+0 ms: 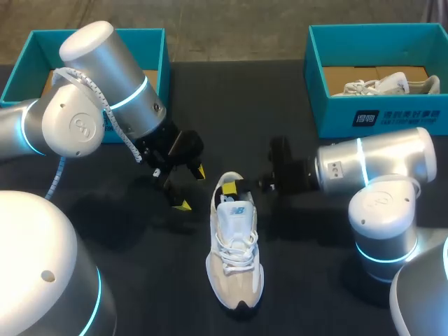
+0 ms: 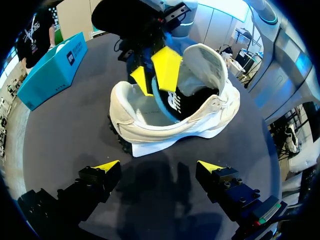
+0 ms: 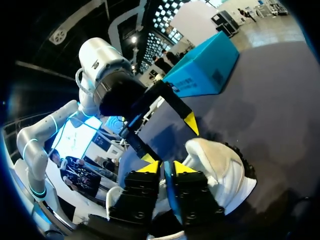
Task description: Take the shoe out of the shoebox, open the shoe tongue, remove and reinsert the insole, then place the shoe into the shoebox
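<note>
Shoe (image 1: pixel 234 255): white and beige, upright mid-bench, toe toward the near edge.
Insole (image 2: pixel 161 102): blue, edge lifted at the heel opening, pinched between the narrow fingers of the right gripper (image 1: pixel 231 186).
Left gripper (image 1: pixel 192 187): wide, empty, just beside the heel.
Right shoebox (image 1: pixel 378 115): teal, far-right corner.
Left shoebox (image 1: pixel 157 52): teal, far-left corner.

The shoe (image 1: pixel 234 245) lies mid-worktop (image 1: pixel 315 266), with the left shoebox (image 1: pixel 159 52) and right shoebox (image 1: pixel 378 115) behind it. The left gripper (image 1: pixel 192 187) is left of its heel; the right gripper (image 1: pixel 231 187) holds the insole (image 2: pixel 182 102) there.
</note>
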Robot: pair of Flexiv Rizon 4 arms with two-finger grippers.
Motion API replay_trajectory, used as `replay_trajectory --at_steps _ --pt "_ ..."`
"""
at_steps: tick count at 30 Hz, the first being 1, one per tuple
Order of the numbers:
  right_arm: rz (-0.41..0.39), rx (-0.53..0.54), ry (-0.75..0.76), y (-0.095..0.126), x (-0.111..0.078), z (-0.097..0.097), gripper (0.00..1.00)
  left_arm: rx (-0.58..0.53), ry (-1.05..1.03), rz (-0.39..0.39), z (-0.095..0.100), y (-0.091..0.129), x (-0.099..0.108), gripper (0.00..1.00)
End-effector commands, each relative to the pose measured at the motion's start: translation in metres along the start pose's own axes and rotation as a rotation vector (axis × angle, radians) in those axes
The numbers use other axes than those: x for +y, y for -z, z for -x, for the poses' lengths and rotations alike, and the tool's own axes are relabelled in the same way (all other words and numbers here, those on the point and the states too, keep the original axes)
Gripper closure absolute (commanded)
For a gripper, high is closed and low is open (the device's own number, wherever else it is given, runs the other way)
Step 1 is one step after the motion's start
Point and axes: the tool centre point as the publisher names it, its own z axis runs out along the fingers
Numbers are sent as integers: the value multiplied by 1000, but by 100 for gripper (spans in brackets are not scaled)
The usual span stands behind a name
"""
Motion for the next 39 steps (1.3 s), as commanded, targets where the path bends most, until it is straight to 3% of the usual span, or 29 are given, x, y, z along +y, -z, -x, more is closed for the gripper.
replay_trajectory --at_steps 1,18,33,36,38,39 --pt "1 -12 8 4 2 -5 55 0 0 2 0 0 0 0" --pt "43 -46 54 14 12 -7 54 0 0 2 0 0 0 0" --pt "49 -164 47 69 11 -7 51 0 0 2 0 0 0 0" --pt "21 -204 36 76 10 -9 33 0 0 2 0 0 0 0" --pt "-1 -241 28 80 11 -11 9 0 0 2 0 0 0 0" --pt "-9 -253 27 82 11 -12 3 0 0 2 0 0 0 0"
